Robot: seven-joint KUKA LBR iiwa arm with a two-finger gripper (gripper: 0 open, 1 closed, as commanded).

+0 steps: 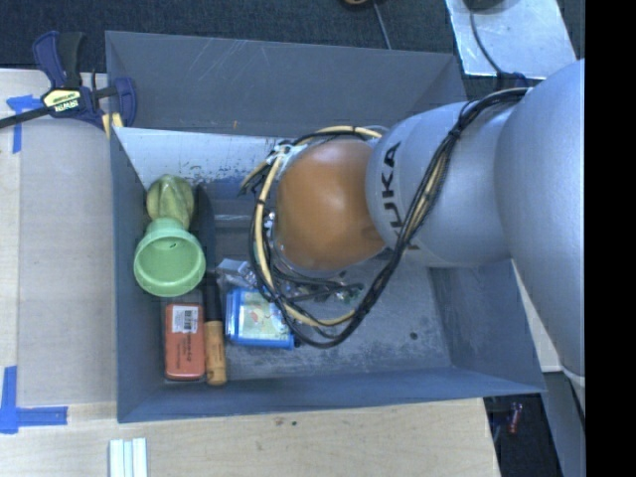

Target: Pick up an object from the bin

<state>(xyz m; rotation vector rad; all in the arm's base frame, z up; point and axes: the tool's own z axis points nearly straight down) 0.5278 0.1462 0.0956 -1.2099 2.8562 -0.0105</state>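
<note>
Six loose things crowd the grey bin's (298,78) left and front. A green cup (169,259) touches a lumpy green piece (171,199) behind it, and an orange box (182,341) lies beside a brown cork-like cylinder (215,351). The gripper (290,284) sits under the arm's orange cover (323,202) (cables looped round), just over the blue packet (260,323) at front centre, with a crinkled clear wrapper (234,271) near. Claw spread or pressed together: cannot tell.

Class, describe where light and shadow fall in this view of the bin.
Camera view: a soft sheen sits on the orange cover; the grey arm is brightly lit; the bin's far wall catches pale light; the floor beneath the arm lies in shadow.
</note>
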